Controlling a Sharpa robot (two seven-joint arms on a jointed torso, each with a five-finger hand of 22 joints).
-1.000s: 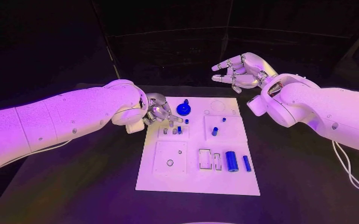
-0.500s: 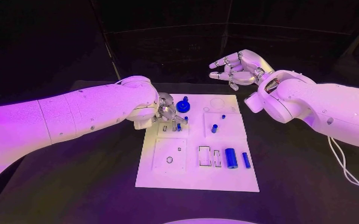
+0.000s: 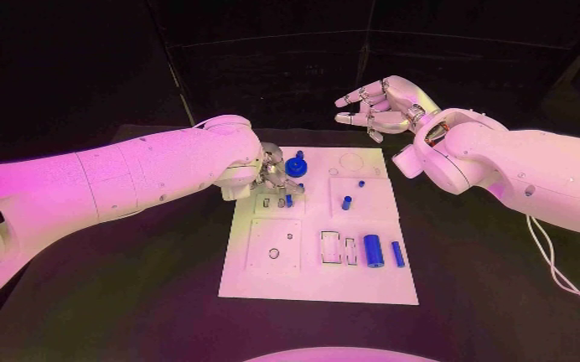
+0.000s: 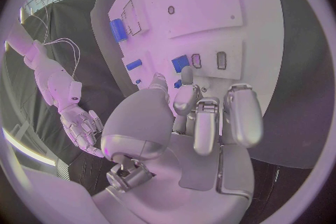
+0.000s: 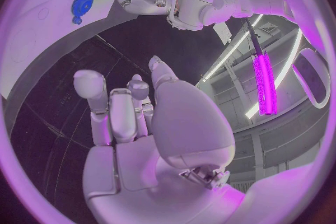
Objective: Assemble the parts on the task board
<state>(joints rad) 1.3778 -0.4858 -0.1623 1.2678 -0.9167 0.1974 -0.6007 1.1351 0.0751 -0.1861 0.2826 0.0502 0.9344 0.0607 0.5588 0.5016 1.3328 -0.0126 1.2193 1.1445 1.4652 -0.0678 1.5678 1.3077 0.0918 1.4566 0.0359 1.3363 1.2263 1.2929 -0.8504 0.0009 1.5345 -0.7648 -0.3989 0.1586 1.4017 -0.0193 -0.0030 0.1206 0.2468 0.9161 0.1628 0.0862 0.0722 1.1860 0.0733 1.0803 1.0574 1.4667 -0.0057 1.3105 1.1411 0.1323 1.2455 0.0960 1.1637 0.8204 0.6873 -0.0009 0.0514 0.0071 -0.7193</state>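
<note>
The white task board (image 3: 317, 282) lies in the middle of the black table. My left hand (image 3: 272, 179) hangs over its far left corner with the fingers (image 4: 210, 117) pointing down at two small slots (image 4: 209, 60). A blue block (image 4: 180, 63) stands beside the slots, and a small blue peg (image 4: 177, 84) shows between the thumb and a fingertip; I cannot tell whether they grip it. A round blue gear (image 3: 296, 169) sits just right of that hand. My right hand (image 3: 380, 109) is raised beyond the board's far edge, fingers apart and holding nothing.
Two blue pegs (image 3: 347, 204) stand in the board's upper right square. A thick blue cylinder (image 3: 374, 250) and a thin one (image 3: 396, 254) lie near its right edge, beside empty rectangular slots (image 3: 328, 247). Bare black table (image 3: 484, 278) surrounds the board.
My left arm has swung further in over the board, carrying the hand a little to the right. My right hand has drifted slightly up and left, still open.
</note>
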